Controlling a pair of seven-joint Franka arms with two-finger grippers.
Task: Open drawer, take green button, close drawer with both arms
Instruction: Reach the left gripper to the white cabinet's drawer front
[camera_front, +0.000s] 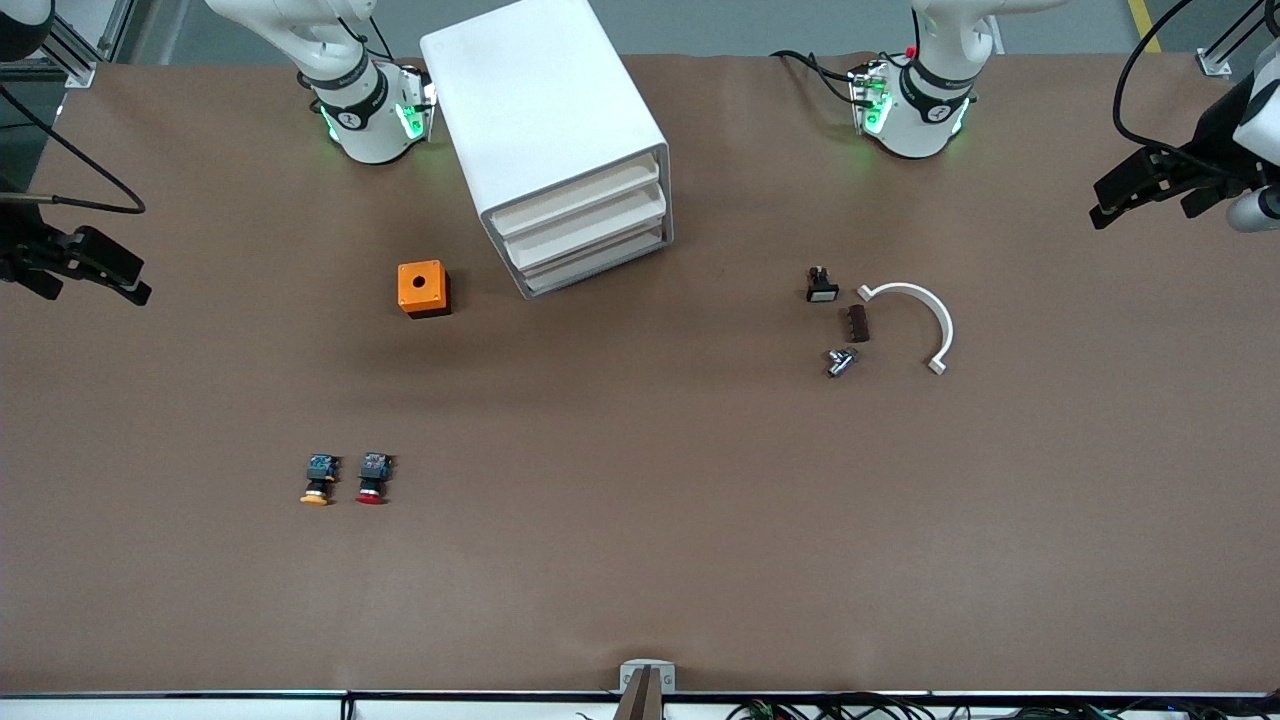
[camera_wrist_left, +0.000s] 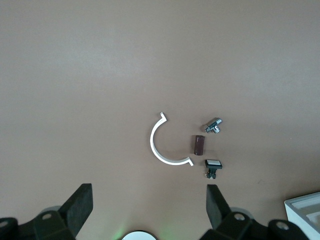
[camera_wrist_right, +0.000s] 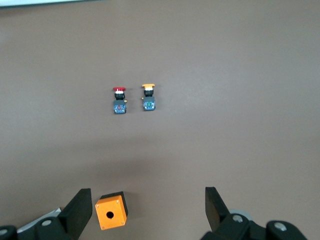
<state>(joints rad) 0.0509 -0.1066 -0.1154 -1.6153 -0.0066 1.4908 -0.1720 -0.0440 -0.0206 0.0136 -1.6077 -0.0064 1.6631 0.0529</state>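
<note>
Nothing of the task is done yet, by the look of it: all three drawers are shut, no green-capped button is anywhere in sight — presumably it lies inside the cabinet — and both arms wait up in the air at the ends of the brown paper-covered tabletop (camera_front: 640, 560). Nearest the front camera, toward the right arm's end, two small push buttons lie side by side, a yellow-orange-capped button (camera_front: 318, 480) and a red-capped button (camera_front: 373, 478), just apart from each other. Farther up, toward the left arm's end, sits a loose cluster: a small silver metal fitting (camera_front: 840, 361), a dark brown ribbed block (camera_front: 858, 324), a small black switch with a white face (camera_front: 821, 286) and a curved white plastic half-ring (camera_front: 925, 315). An orange square box with a round hole in its top (camera_front: 423, 288) stands beside the white boxy plastic cabinet (camera_front: 540, 110). The lowest shallow white tray drawer (camera_front: 590, 266) sits pushed in under the other two, so its contents cannot be seen. The right pincer (camera_wrist_right: 145, 212) hangs over bare tabletop to the side of the orange box with its fingers spread wide and empty; the left pincer (camera_wrist_left: 149, 207) hangs over bare tabletop by the half-ring, likewise spread and empty. Opening, taking and closing all remain.
</note>
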